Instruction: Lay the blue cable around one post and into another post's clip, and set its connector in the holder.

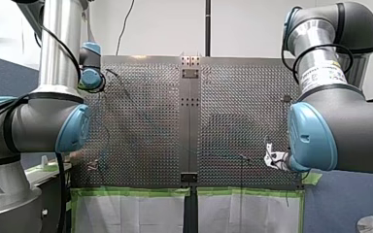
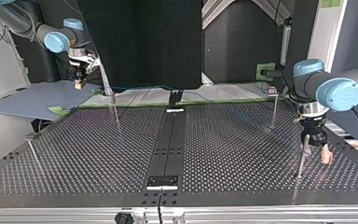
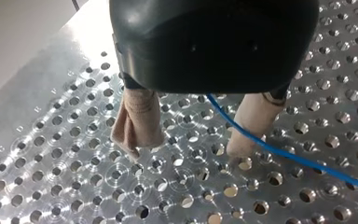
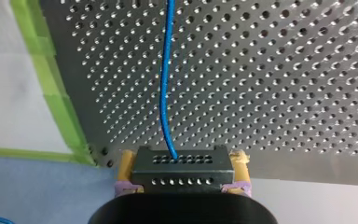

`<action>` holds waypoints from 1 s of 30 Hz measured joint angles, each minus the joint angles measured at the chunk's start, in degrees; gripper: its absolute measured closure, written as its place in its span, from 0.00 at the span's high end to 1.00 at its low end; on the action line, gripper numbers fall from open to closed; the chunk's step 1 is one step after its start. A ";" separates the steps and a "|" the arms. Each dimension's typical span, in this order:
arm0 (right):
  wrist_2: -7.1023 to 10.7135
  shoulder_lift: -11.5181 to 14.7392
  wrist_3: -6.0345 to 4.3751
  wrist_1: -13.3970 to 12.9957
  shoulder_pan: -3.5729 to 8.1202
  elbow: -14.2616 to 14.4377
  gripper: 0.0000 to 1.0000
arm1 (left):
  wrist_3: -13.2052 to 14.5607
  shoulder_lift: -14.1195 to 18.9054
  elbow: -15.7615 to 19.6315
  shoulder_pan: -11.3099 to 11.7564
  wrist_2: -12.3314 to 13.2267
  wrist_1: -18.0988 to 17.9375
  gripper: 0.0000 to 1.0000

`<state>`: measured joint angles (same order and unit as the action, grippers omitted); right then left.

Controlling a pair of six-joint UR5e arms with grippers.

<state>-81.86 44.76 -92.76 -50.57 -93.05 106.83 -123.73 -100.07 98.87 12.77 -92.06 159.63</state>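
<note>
**Cable run, early stage.** My right claw [image 4: 182, 158] grips the black connector [image 4: 182, 170] at the taped corner of the table [image 4: 270, 70]. The blue cable [image 4: 165, 84] runs away from it across the perforations. My left claw [image 3: 186, 149] stands wide just beside a thin post [image 2: 300, 163], and the cable passes between its beige fingers [image 3: 137, 126].

To do this well, I judge the left should close lightly and let the line slide round the post while the right feeds slack. The clip and holder are too small to make out, and the cable's middle run is lost in the wide views.
</note>
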 joint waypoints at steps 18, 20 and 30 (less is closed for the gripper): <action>8.03 -0.49 0.13 0.21 0.53 -1.28 0.00 | 0.15 0.00 0.02 -0.32 -0.06 0.03 1.00; 7.60 -0.53 0.14 0.31 0.80 -1.28 0.00 | 0.16 0.00 0.01 -0.37 -0.07 0.04 1.00; 6.92 -2.19 0.28 0.25 2.05 -1.37 0.00 | -0.60 0.01 0.02 -0.40 0.00 0.36 1.00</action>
<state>-74.94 42.56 -92.48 -50.31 -91.00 105.46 -124.33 -100.06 98.89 12.37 -92.06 159.99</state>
